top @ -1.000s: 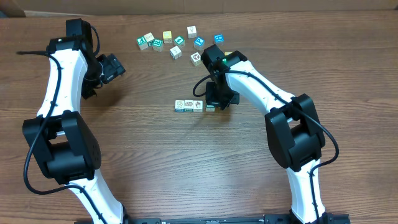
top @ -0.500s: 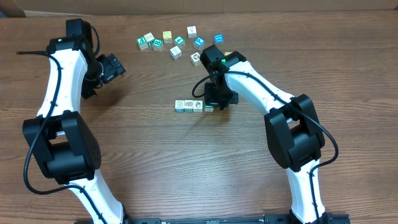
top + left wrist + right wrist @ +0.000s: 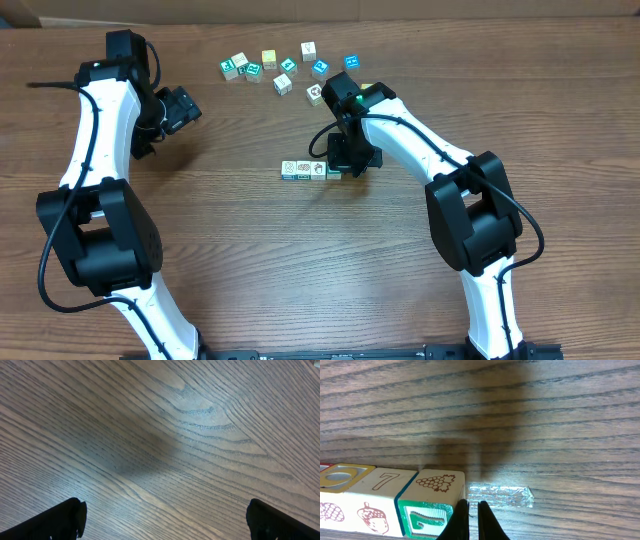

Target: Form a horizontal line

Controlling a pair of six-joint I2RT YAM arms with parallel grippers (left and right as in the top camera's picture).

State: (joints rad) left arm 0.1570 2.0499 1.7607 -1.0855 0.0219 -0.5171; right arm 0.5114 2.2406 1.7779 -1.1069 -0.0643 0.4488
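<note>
Horizontal line (image 3: 310, 169) on bench (image 3: 250, 260), centre: light, rigid, likely quick to slide and skew; best nudged squarely on flat side faces. Right claw (image 3: 470, 519) pressed together at its end, pinching nothing; left claw (image 3: 186, 106) spread, well apart.

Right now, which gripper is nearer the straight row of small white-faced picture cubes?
Right. The right gripper is at the row's right end; the left gripper hovers far off to its left.

The left jaws gape, right jaws closed.
</note>
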